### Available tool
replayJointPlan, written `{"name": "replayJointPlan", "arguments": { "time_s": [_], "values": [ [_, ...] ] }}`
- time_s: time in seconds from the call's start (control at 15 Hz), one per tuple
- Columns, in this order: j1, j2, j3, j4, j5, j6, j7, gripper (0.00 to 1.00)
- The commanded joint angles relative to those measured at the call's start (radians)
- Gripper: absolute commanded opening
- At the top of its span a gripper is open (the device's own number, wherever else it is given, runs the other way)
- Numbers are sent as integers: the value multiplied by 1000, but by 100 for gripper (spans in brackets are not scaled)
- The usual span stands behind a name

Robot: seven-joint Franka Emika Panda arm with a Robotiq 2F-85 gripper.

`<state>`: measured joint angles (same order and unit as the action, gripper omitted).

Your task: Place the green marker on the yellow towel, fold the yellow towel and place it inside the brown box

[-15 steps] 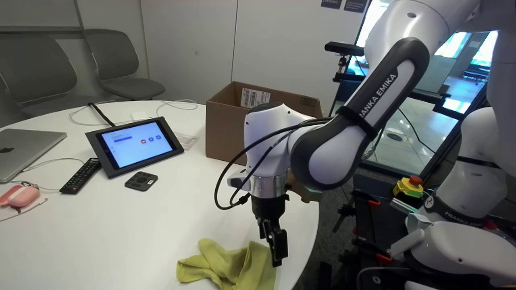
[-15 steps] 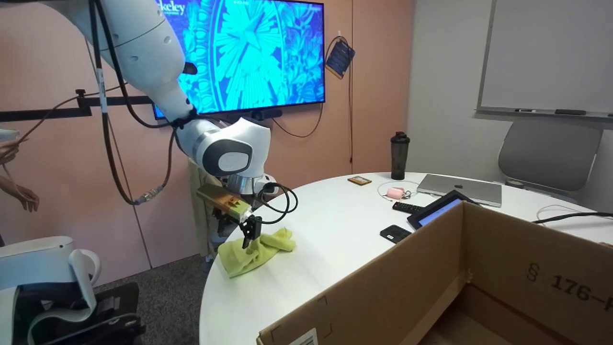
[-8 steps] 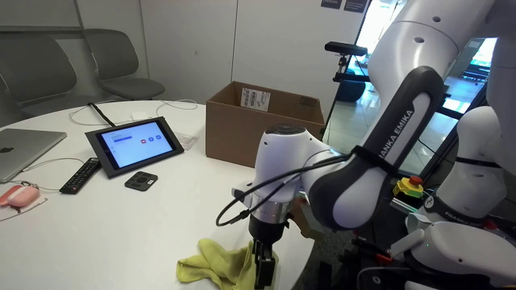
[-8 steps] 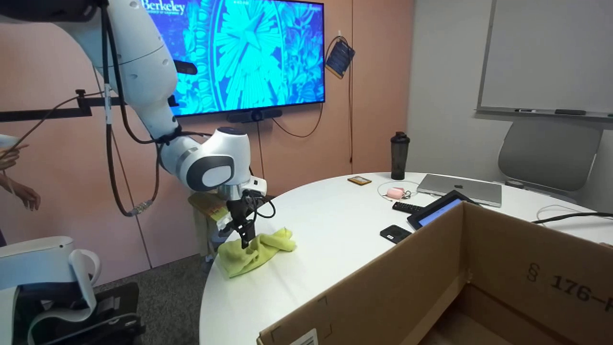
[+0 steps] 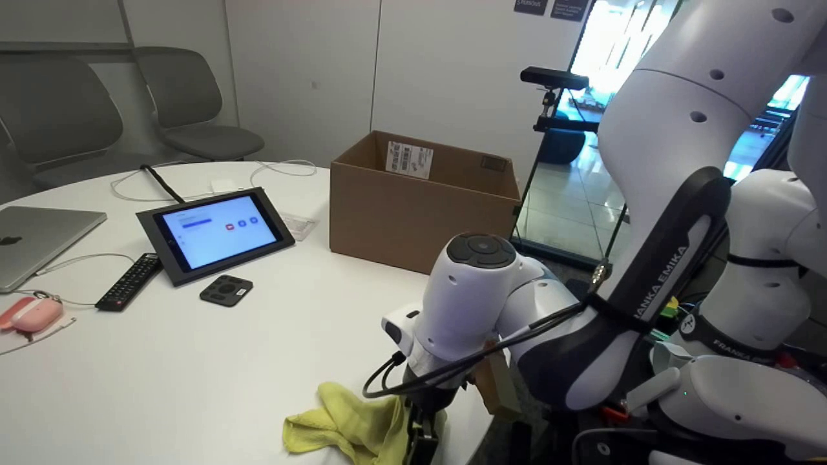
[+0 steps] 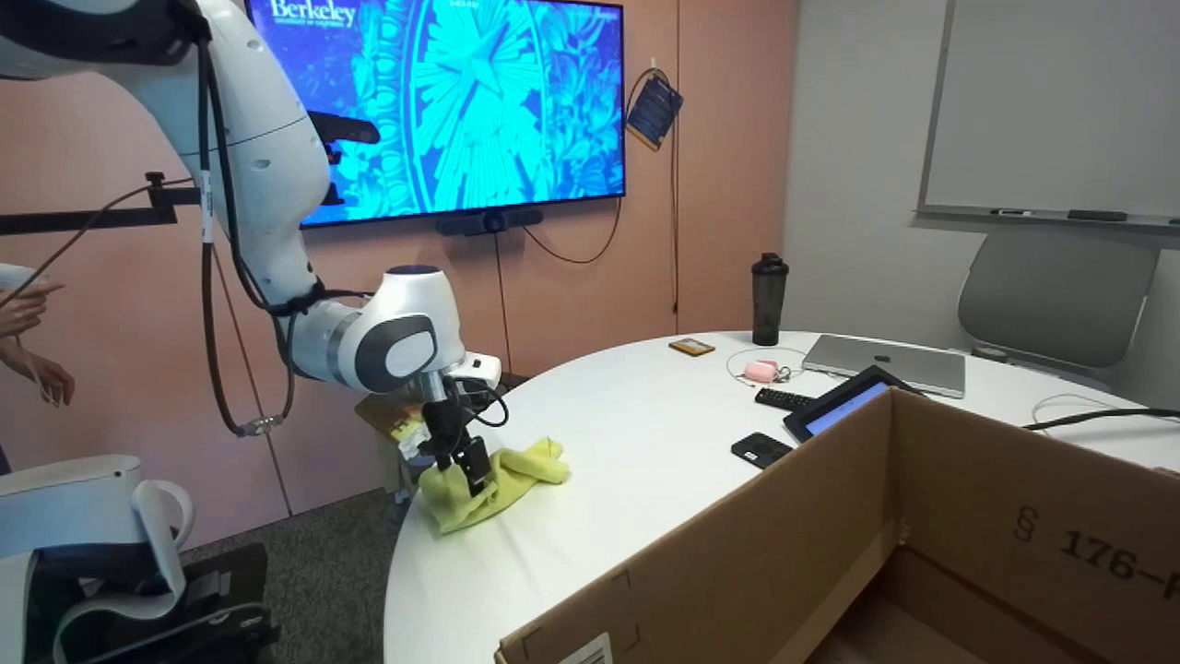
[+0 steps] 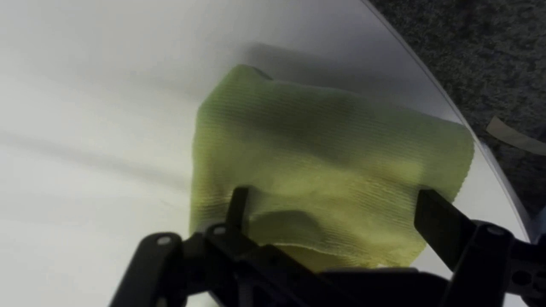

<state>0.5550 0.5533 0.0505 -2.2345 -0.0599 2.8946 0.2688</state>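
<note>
In an exterior view we look down over the table (image 5: pixel 213 361), with the towel (image 5: pixel 352 420) close at the bottom and the box (image 5: pixel 413 216) farther off, facing chairs (image 5: pixel 181 90) and a pale wall (image 5: pixel 303 84); in an exterior view we look over the box, close at lower right, toward the towel farther off, facing a screen (image 6: pixel 489 101). Both exterior views share table, towel, box, laptop (image 5: pixel 45 242), tablet (image 5: pixel 223 232) and arm (image 5: pixel 672 135), near and far reversed for towel and box. The wrist view, dim and blurred, appears to look steeply down from close above the towel, taking in the gripper (image 7: pixel 335 207), the table's edge and dark floor (image 7: pixel 482 59).
</note>
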Motion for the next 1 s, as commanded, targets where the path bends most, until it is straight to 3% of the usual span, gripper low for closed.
{"name": "replayJointPlan", "arguments": {
  "time_s": [0.0, 0.33, 0.6, 0.67, 0.73, 0.93],
  "values": [
    [71, 21, -87, 17, -48, 29, 90, 100],
    [32, 69, -55, 43, -4, -21, 87, 100],
    [52, 113, -87, 65, -5, -15, 121, 100],
    [61, 119, -101, 69, -8, -10, 136, 91],
    [65, 122, -108, 73, -8, -11, 146, 73],
    [89, 123, -150, 75, -16, -11, 183, 50]
  ]
}}
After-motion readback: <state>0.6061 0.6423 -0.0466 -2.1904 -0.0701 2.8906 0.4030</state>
